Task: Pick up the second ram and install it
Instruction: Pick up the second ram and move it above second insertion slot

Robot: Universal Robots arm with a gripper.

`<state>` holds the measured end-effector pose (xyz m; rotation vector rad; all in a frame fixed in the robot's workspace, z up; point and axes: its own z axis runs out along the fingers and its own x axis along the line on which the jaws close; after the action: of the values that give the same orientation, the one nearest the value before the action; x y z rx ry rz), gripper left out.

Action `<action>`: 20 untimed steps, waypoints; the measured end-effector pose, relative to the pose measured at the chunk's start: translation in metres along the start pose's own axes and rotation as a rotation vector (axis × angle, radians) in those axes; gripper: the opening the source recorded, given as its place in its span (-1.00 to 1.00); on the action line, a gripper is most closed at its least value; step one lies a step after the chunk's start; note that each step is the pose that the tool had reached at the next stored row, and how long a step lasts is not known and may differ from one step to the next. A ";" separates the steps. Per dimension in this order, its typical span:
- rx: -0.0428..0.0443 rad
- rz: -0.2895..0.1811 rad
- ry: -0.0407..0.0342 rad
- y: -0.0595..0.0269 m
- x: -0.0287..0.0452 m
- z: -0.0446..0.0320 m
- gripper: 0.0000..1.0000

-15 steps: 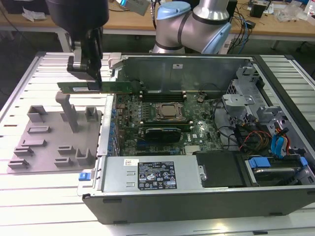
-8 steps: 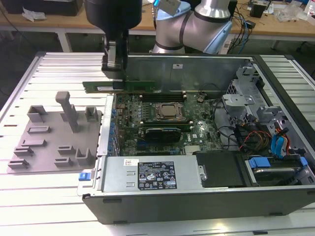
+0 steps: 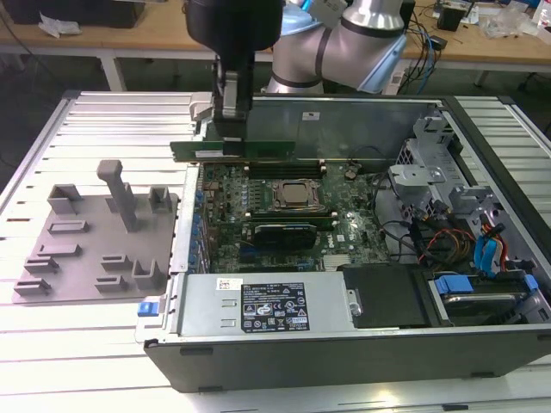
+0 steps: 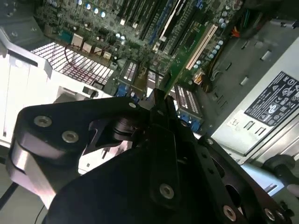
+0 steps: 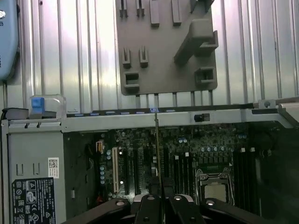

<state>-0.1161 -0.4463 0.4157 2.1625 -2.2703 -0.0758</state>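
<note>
1. Between the fingers [image 5: 148, 204] of the gripper [image 3: 231, 129], the second ram [image 3: 237, 151] is clamped. The 2 black fingers press on its flat faces, with no gap showing beside the thin green board.
2. Just under the fingertips in the exterior view, the stick hangs level on its long edge. Both ends reach out past the grip by about the same amount.
3. Beneath the held stick lies the motherboard [image 3: 224, 215] of the open computer case [image 3: 362, 366]. The stick sits over the board's edge nearest the case wall, apart from the CPU socket [image 3: 295, 195]. Whether it touches a slot cannot be told.
4. In the first wrist view the stick appears edge-on as 1 thin line. It runs from the fingertips across the board to the case wall, with a white slot [image 5: 114, 170] off to 1 side.
5. In the second wrist view the green stick juts straight out from the closed fingertips over the board.
6. Well apart from the fingers, outside the case wall, a grey tray [image 3: 86, 249] with upright holders rests on the slatted table [image 3: 112, 120].
</note>
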 end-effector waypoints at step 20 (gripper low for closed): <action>-0.0005 0.000 0.0000 -0.0402 -0.0020 -0.0014 -0.78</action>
<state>-0.0758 -0.4462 0.4157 2.1623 -2.2700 -0.0764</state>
